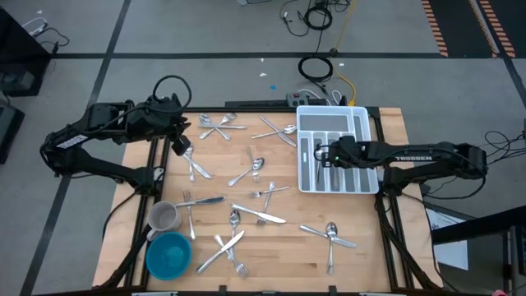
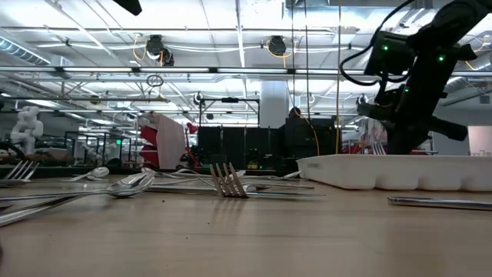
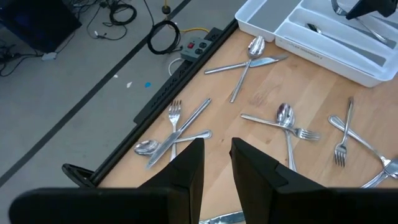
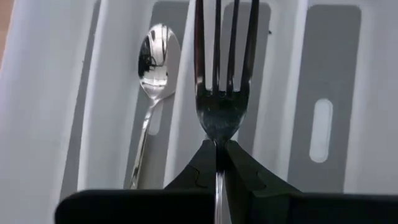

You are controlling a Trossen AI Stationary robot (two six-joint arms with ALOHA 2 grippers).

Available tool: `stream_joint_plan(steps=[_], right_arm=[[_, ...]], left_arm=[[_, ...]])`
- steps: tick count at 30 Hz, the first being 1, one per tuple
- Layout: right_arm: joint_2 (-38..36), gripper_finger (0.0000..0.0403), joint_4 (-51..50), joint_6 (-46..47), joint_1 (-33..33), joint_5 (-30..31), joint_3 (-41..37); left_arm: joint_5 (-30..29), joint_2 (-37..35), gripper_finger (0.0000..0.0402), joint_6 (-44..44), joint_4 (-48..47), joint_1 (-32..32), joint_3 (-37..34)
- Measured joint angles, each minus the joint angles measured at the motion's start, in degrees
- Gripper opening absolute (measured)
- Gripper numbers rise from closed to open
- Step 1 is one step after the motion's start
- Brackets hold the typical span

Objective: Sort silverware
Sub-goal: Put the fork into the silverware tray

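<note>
Pinched between the pressed-together jaws of the right gripper (image 4: 217, 163), a fork (image 4: 217, 74) hangs over the white tray (image 1: 367, 123), beside the slot where one spoon (image 4: 151, 74) lies. Most silverware (image 1: 246, 193) is scattered on the wooden table (image 1: 370, 238), near a grey mug (image 1: 163, 217) and blue bowl (image 1: 169, 254). Left gripper (image 1: 181, 145) hovers at the far left corner, jaws partly spread, holding nothing.

Bare wood (image 1: 296, 214) between scattered silverware (image 1: 255, 168)
</note>
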Motion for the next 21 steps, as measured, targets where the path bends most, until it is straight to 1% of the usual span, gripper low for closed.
stream_joint_plan(steps=[6, 16, 21], right_arm=[[0.0, 0.0005, -0.1, -0.2, -0.1, 0.1, -0.6], [0.0, 0.0080, -0.4, 0.0, -0.4, 0.5, -0.6], [0.0, 0.0108, -0.3, 0.0, -0.4, 0.5, -0.6]], left_arm=[[0.0, 0.0, 0.0089, 0.0, 0.0, 0.0, 0.0], [0.0, 0.0, 0.0089, 0.1, 0.0, 0.0, 0.0], [0.0, 0.0, 0.0089, 0.2, 0.0, 0.0, 0.0]])
